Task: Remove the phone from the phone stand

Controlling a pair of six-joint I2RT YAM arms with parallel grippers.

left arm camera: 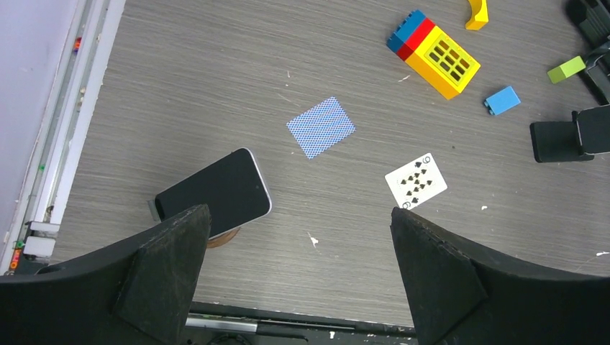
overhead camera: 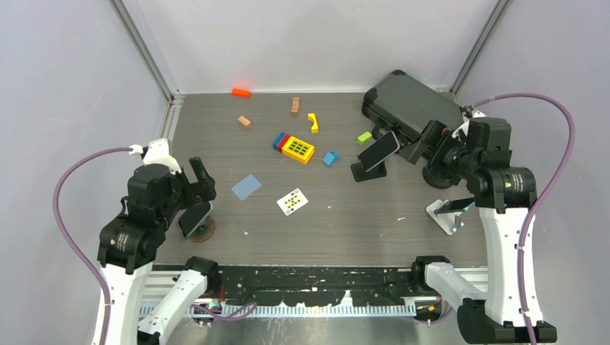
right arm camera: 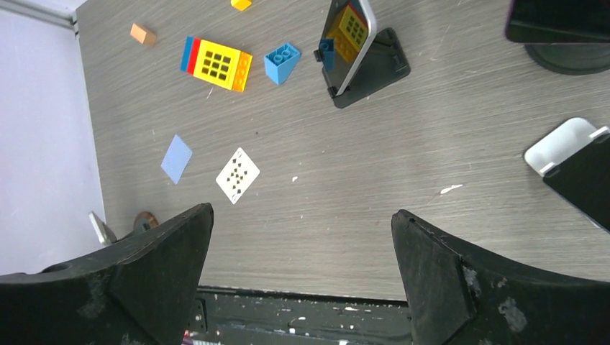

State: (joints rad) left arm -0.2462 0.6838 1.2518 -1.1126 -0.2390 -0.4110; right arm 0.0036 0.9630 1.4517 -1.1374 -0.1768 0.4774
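Grey wood-grain worktop (overhead camera: 345,208), pale walls round it, loose bits scattered mid-field. Both sets of fingers stand wide open and hold nothing: left fingers (left arm camera: 165,266) hang over the near-left corner, right fingers (right arm camera: 431,273) over the right side. Main worry imo: more than one phone sits propped on a stand. Left phone (left arm camera: 214,192) leans on a small brown round stand (left arm camera: 223,236) just below my left arm. Middle phone (right arm camera: 350,39) leans in a black stand (right arm camera: 374,72) nr the blue block (right arm camera: 282,62). Third phone (right arm camera: 583,187) sits on a white stand (right arm camera: 561,147) at far right. Task doesn't say which, so I could grab the wrong one. Other risks: stands look light, so a pinch w/o a clean lift may drag or tip the stand along, and glossy phone edges could slip out. Readable writing: only the playing card (left arm camera: 416,181), a 9 w/ spade pips. No brand legible on phones or arms.
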